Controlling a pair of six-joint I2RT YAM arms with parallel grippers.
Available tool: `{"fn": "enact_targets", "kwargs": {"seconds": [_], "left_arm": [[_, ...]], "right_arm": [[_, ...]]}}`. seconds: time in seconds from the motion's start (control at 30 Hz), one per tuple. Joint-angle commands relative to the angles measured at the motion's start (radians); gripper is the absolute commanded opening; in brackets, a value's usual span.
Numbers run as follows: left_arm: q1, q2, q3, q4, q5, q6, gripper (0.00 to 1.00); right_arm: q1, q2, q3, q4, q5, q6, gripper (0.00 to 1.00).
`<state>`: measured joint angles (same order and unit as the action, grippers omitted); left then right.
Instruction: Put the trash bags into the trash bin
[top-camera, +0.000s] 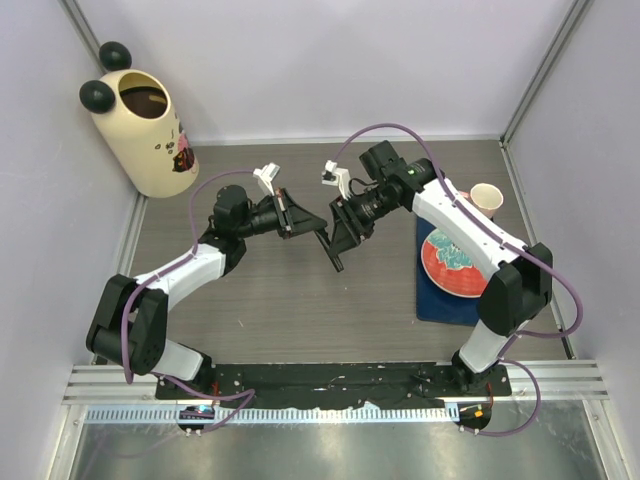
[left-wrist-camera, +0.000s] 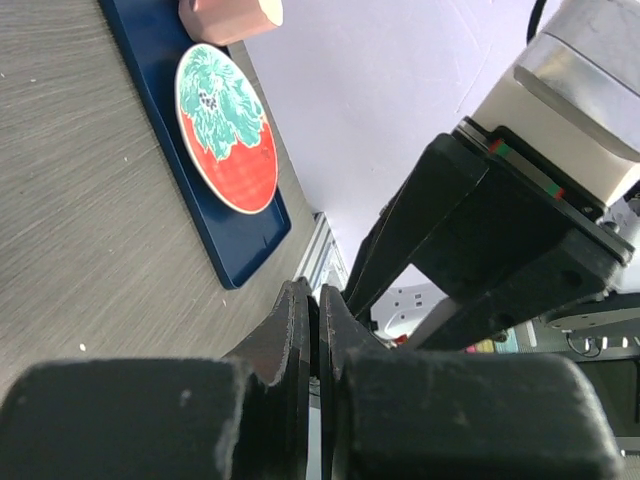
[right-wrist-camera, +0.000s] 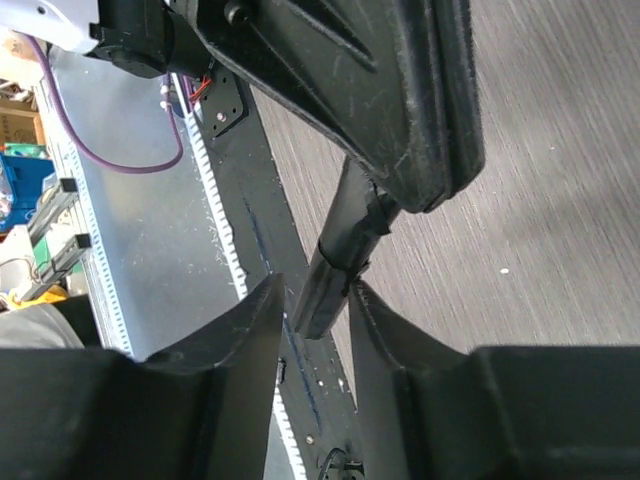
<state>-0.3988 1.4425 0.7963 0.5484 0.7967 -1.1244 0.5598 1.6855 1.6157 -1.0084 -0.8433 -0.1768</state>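
- Left gripper (left-wrist-camera: 315, 300): your jaws are pressed together, clamped on one end of the black plastic trash bag (right-wrist-camera: 342, 250). The bag is bunched into a narrow, glossy roll.
- Right gripper (right-wrist-camera: 315, 290): your jaws stand a narrow way apart, flanking the roll's other end. You cannot tell whether either pad touches it.
- Position: both grippers meet nose to nose above mid-table, with the bag running aslant between them.
- Surface: a grey wood-grain tabletop (top-camera: 300, 310), enclosed by plain pale walls (top-camera: 330, 60).
- On your right: a dark blue rectangular mat (top-camera: 440, 300) bears a round red-and-green plate (top-camera: 455, 265). A small paper cup (top-camera: 486, 197) sits at the mat's far end.
- Cream cylindrical trash bin (top-camera: 150, 135): it has black ball ears and a brown inside. It stands in the far left corner, well apart from the bag.
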Motion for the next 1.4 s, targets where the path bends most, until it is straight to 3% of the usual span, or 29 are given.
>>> {"fn": "enact_targets", "kwargs": {"seconds": [0.0, 0.2, 0.6, 0.67, 0.73, 0.83, 0.87, 1.03, 1.07, 1.2, 1.37], "left_arm": [[0.005, -0.028, 0.032, 0.045, -0.011, -0.008, 0.0], [0.015, -0.013, 0.014, 0.057, -0.016, -0.021, 0.0], [0.041, 0.022, 0.017, 0.07, -0.01, -0.051, 0.02], [0.058, 0.016, 0.012, 0.049, -0.014, -0.051, 0.36], [0.078, 0.004, 0.007, 0.01, -0.025, -0.038, 0.62], [0.144, -0.03, -0.023, -0.093, -0.036, -0.011, 0.72], [0.185, -0.048, -0.031, -0.122, -0.033, 0.007, 0.8], [0.296, -0.171, -0.06, -0.169, 0.038, 0.193, 0.82], [0.301, -0.206, -0.052, -0.253, 0.051, 0.327, 0.82], [0.295, -0.347, -0.032, -0.409, 0.098, 0.578, 0.86], [0.229, -0.447, -0.035, -0.41, 0.02, 0.652, 0.96]], "right_arm": [[0.006, -0.012, 0.019, 0.024, 0.012, 0.007, 0.33], [0.006, -0.021, 0.041, 0.019, 0.081, -0.001, 0.02], [0.006, -0.026, 0.075, 0.037, 0.044, -0.001, 0.01], [0.006, -0.027, 0.073, 0.056, 0.03, 0.003, 0.01], [0.006, -0.023, 0.082, 0.07, 0.013, 0.013, 0.01], [0.002, -0.003, 0.11, 0.076, -0.003, 0.02, 0.01], [0.0, 0.0, 0.119, 0.079, -0.022, 0.036, 0.01], [-0.011, 0.028, 0.193, 0.154, -0.068, 0.131, 0.01], [-0.017, 0.029, 0.2, 0.174, -0.076, 0.154, 0.01], [-0.021, 0.023, 0.208, 0.322, -0.086, 0.345, 0.01], [-0.021, 0.025, 0.187, 0.602, -0.085, 0.571, 0.01]]}}
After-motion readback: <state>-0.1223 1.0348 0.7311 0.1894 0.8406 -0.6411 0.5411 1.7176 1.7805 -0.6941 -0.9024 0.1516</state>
